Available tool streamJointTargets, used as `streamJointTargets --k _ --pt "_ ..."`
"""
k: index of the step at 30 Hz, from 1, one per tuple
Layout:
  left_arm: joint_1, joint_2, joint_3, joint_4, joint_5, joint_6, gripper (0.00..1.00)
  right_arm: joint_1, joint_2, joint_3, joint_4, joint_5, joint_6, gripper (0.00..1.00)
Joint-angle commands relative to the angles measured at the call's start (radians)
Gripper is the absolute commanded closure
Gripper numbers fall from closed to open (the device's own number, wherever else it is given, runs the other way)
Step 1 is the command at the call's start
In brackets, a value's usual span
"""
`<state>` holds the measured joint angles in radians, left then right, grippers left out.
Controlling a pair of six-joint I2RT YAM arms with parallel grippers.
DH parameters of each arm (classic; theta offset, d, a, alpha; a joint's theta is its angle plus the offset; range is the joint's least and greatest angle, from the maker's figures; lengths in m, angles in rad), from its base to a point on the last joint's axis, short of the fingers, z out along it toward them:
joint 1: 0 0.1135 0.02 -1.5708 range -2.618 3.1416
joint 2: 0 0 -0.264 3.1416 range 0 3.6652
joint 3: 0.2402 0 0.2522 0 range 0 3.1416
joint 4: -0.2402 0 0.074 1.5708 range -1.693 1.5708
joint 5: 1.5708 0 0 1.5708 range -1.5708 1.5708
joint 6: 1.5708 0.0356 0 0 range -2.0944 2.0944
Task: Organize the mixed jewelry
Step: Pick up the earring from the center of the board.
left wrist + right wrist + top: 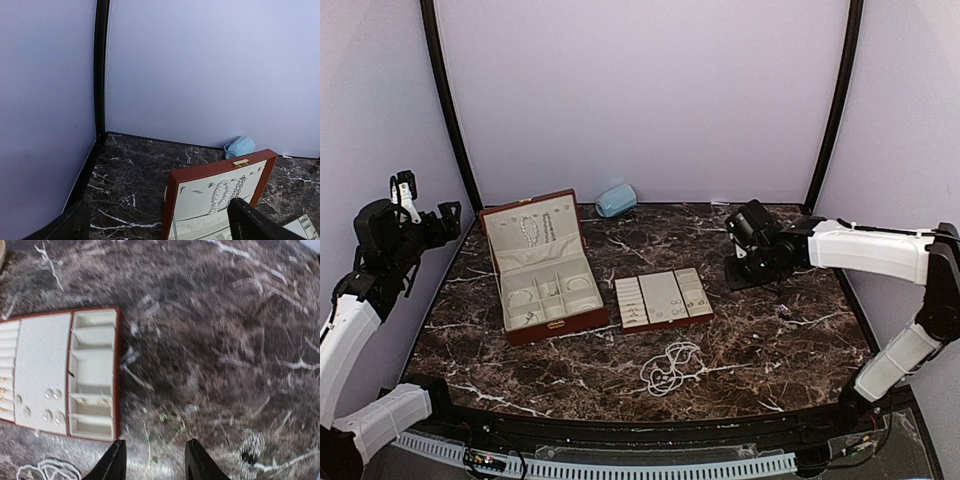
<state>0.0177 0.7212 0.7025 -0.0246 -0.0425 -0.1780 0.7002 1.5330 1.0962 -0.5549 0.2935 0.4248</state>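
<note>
Top view: open case (542, 265) sits left of centre on the worktop (790, 340), lid tilted back, two bead strands (532, 230) hanging on the lid lining, bangles (525, 296) lying in the lower compartments. Flat tray (663, 298) is just right of the case, apart from it. A loose strand (670, 368) lies in a tangle on the bare marble near the front edge, below the tray. Blue object (616, 200) rests at the back wall. Left hand (428, 205) is raised off the left edge, well apart from everything. Right hand (748, 268) is low over the worktop, right of the tray. Left wrist view: fingers spread wide at the bottom corners, nothing between them (released), with the case lid, its clasp and strands beyond. Right wrist view (blurred): fingers parted, nothing gripped, bare marble in the gap. A thin pale chain-like piece (162, 427) lies just ahead of the fingertips, though I cannot tell what it is. The tray is at left, earrings (52, 407) on its middle panel, tiny pieces in one right-hand compartment, and the loose strand shows at the bottom left corner.
</note>
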Motion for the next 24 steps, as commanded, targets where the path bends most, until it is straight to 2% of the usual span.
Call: streamJointTargets --k 1,9,24 --pt "0.004 -0.003 0.000 0.015 0.002 -0.007 0.02 0.006 -0.066 -0.112 -0.190 0.007 0.222 0.60" --pt "0.004 0.004 -0.001 0.014 0.006 -0.011 0.02 0.013 -0.107 -0.275 -0.181 -0.013 0.348 0.66" --pt "0.004 -0.006 -0.001 0.012 -0.001 -0.008 0.02 0.015 -0.019 -0.280 -0.087 -0.026 0.332 0.82"
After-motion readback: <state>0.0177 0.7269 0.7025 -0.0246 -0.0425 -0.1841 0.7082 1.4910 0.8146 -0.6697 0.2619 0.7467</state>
